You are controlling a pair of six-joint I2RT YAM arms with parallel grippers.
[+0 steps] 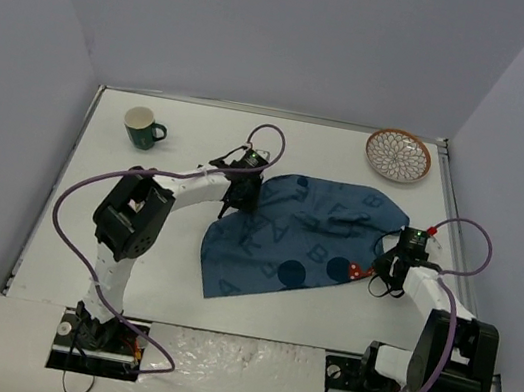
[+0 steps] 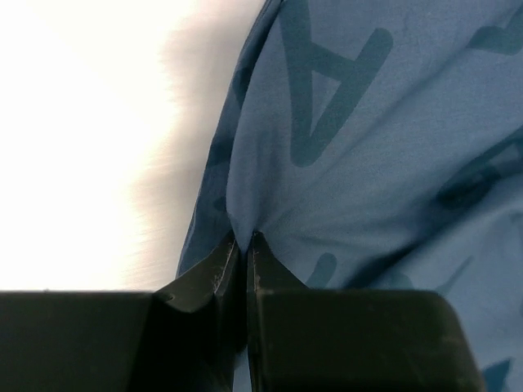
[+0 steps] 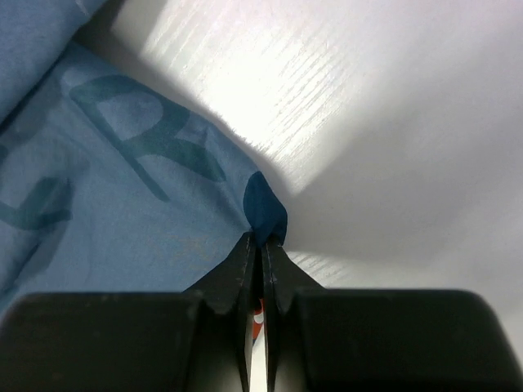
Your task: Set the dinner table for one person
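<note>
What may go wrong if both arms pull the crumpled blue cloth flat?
The left gripper pinches only a thin fold at the edge of the blue letter-printed cloth mat; it may slip out. The right gripper holds just a corner tip, likewise fragile. A spreading edge might push the green mug or the round patterned plate.

Reaches the left arm forward and inward, elbow raised, wrist tipped down. Presses the left gripper (image 1: 228,210) fully together, fingers (image 2: 216,278) nipping an edge of the blue cloth (image 1: 295,237). Keeps the right arm folded short near its base, wrist low. Closes the right gripper (image 1: 377,280) likewise, fingers (image 3: 233,282) nipping a corner of the same cloth.
</note>
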